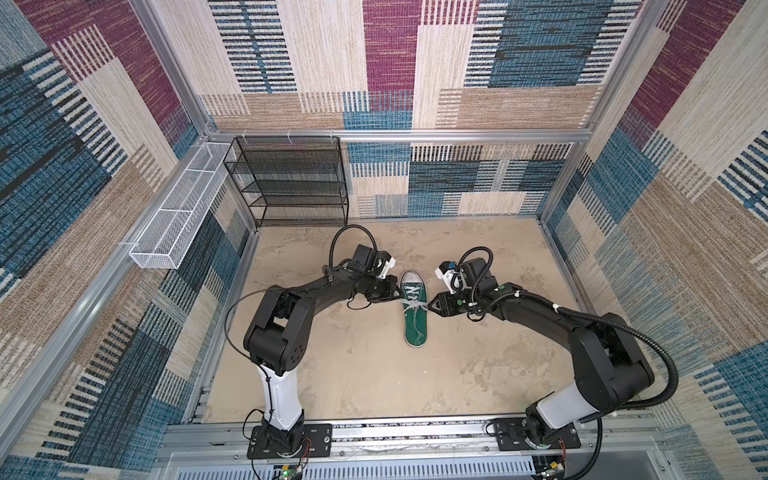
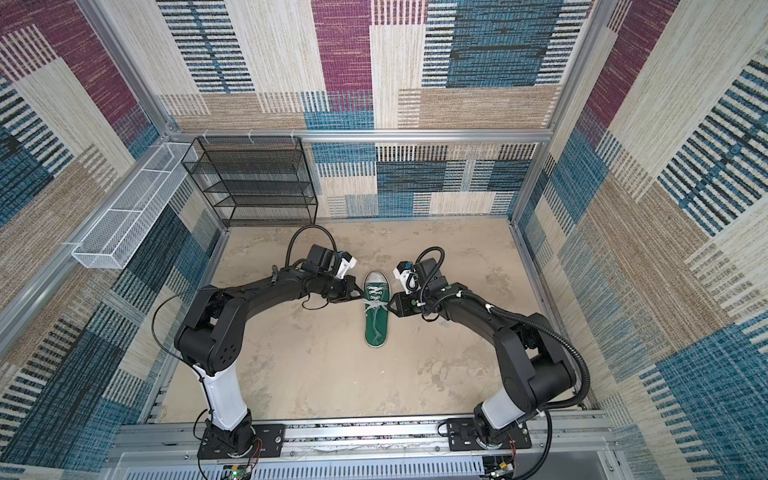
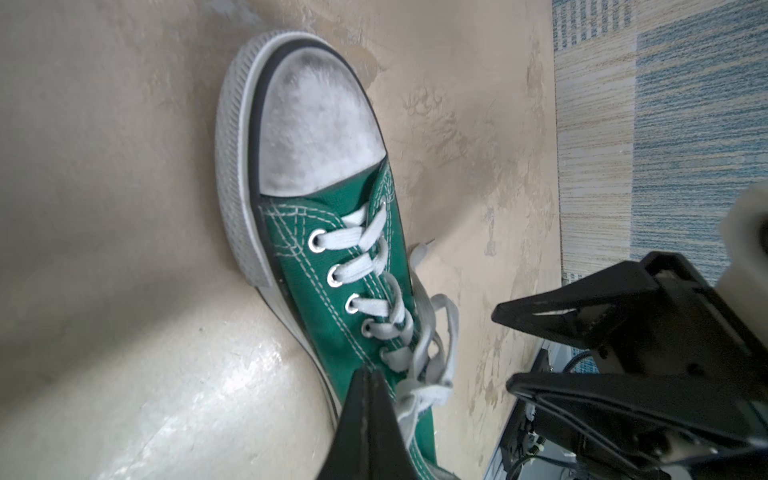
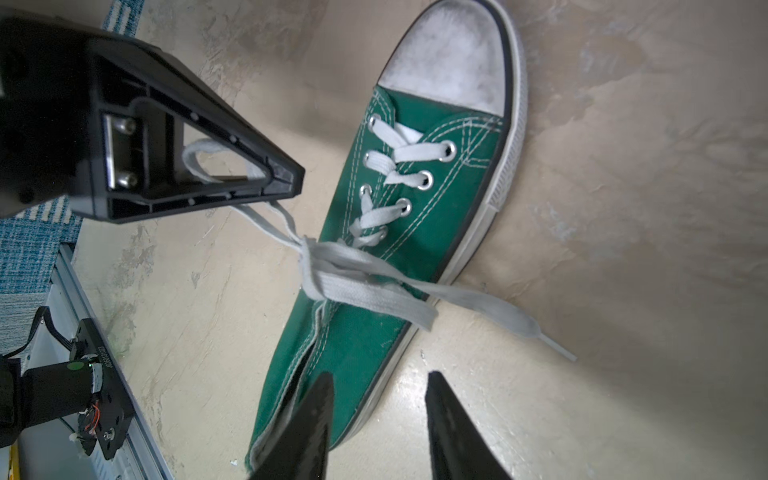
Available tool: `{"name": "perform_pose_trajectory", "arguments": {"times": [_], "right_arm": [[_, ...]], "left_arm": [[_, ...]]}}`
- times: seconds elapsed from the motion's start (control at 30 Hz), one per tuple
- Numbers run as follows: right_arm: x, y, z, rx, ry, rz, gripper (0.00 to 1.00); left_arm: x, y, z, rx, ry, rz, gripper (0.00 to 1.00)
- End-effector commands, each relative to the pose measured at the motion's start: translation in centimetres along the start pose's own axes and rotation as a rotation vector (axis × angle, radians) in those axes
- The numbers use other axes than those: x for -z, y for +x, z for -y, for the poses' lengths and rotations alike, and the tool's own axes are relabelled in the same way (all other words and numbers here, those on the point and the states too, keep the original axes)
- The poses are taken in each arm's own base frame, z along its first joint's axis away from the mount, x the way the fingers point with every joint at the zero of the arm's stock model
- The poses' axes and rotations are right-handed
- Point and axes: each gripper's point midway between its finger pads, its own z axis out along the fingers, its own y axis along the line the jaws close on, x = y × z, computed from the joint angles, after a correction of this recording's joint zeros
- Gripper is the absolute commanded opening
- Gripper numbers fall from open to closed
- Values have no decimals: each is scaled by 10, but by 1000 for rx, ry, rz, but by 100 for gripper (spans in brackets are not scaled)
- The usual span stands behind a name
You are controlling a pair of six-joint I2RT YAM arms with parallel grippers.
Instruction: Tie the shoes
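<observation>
Black fingers (image 4: pixel 449 424) of the right tool (image 4: pixel 380 376) sit closest in the right wrist view, spread apart with nothing between them, just beside the dark green canvas low-top sneaker (image 4: pixel 365 345) with its white rubber toe cap. That sneaker stands sole-down mid-tabletop (image 1: pixel 353 374), on a mottled beige surface, toe pointing at the far wall (image 1: pixel 457 178). Its whitish flat laces (image 4: pixel 353 282) cross in a bunch over the tongue. One loop runs into the left tool (image 4: pixel 286 189), which is pinched closed on it. Behind stands a black wire-mesh shelf rack (image 1: pixel 291 183), and a white mesh basket (image 1: pixel 174 224) hangs to its left.
</observation>
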Motion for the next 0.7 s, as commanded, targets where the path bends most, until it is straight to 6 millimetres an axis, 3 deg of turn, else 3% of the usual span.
{"name": "perform_pose_trajectory", "arguments": {"times": [0.0,0.2,0.27,0.33,0.5,0.67], "right_arm": [[7,-15,-20,31,-52,67,36],[-7,-28,-28,6,-12,65,31],[-10,-33,-31,13,-25,64,31],[-12,-37,-31,20,-27,54,30],[-20,-38,-33,24,-43,29,29],[-23,-43,-29,2,-18,18,27]], "left_arm": [[-1,-4,5,-21,27,9,0],[-5,-6,5,-9,49,10,0],[-3,-7,6,-7,58,20,37],[5,-10,7,-14,74,62,53],[33,-17,-2,-17,63,145,68],[54,-6,-3,-76,12,167,71]]}}
